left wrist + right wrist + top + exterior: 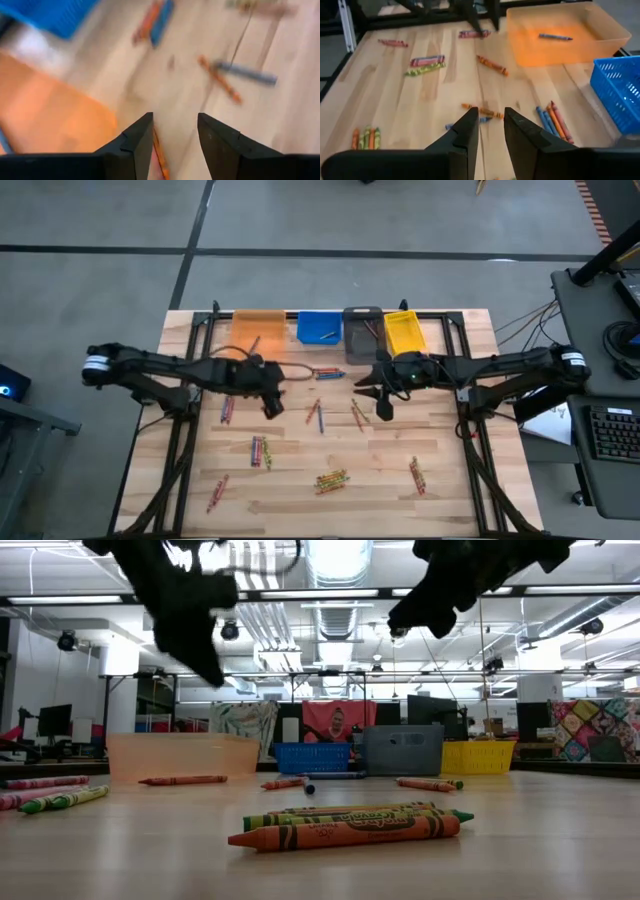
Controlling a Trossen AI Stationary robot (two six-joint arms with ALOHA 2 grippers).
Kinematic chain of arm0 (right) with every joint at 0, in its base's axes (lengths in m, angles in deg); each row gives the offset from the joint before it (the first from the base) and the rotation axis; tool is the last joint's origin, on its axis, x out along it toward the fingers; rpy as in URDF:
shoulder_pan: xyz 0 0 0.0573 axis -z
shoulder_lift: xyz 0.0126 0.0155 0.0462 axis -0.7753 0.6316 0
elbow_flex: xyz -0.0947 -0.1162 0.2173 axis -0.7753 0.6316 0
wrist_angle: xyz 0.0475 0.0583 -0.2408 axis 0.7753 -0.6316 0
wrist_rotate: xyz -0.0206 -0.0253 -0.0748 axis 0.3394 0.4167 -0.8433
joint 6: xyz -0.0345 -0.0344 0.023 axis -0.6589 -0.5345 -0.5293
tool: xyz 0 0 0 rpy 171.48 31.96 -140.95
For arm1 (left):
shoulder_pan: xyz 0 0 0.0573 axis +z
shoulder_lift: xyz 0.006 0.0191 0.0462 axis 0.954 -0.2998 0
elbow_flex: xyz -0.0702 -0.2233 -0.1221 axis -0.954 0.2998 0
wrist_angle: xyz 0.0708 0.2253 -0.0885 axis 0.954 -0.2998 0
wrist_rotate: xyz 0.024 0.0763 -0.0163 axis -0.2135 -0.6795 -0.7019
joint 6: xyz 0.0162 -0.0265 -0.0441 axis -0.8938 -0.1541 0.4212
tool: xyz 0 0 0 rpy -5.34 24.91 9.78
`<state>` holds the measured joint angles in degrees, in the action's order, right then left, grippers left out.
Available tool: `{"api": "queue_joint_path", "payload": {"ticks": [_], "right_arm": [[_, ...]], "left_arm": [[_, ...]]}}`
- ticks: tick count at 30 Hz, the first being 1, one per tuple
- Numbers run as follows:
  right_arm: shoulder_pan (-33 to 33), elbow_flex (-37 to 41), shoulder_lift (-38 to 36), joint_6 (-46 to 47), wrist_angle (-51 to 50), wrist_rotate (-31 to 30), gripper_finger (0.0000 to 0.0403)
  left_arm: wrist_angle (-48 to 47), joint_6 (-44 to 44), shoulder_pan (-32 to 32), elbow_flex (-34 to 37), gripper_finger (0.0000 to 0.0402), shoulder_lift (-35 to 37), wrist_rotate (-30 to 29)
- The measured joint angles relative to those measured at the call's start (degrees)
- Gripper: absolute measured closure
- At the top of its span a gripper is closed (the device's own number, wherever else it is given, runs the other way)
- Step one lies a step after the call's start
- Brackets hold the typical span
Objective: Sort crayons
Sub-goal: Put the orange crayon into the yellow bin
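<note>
Crayons lie scattered on the wooden table: a cluster (332,479) near the front, others (258,450) (416,475) to either side, and a pair (480,112) under my right gripper. My left gripper (272,405) (175,145) hangs above the table in front of the orange bin (258,330), fingers apart and slanting down. An orange crayon (159,152) shows in its gap. My right gripper (383,405) (491,130) hovers over the table's middle in front of the grey bin, with a narrow gap and nothing in it. My left gripper has an orange crayon (160,157) showing in its gap, close along the inner side of one finger (142,137) and well apart from the other. I cannot tell whether the crayon touches that finger or lies on the table below.
Four bins stand in a row at the far edge: orange, blue (320,328), grey (362,325) and yellow. A blue crayon (555,36) lies in the orange bin. Black frame bars (180,450) run along both table sides. Bare wood lies between the crayon groups.
</note>
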<state>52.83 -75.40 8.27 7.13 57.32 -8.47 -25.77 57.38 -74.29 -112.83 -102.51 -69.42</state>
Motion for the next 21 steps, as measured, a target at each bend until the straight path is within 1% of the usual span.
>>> {"api": "queue_joint_path", "payload": {"ticks": [4, 8, 15, 21], "right_arm": [[-0.01, 0.28, 0.34, 0.55, 0.11, -0.01, 0.0318], [-0.01, 0.28, 0.84, 0.21, 0.91, -0.02, 0.0317], [-0.01, 0.22, 0.90, 0.13, 1.93, -0.01, 0.0326], [0.01, 0.22, 0.96, 0.20, 2.42, -0.02, 0.0320]], "left_arm": [[-0.21, 1.35, -2.51, 2.44, 0.0265, -4.66, 3.21], [0.28, 2.93, -4.36, 4.57, 0.0265, -8.33, 2.74], [7.55, 5.47, -4.51, 9.33, 0.0265, -11.47, -2.18], [7.58, 8.00, -4.51, 11.34, 0.0265, -11.68, -7.41]]}}
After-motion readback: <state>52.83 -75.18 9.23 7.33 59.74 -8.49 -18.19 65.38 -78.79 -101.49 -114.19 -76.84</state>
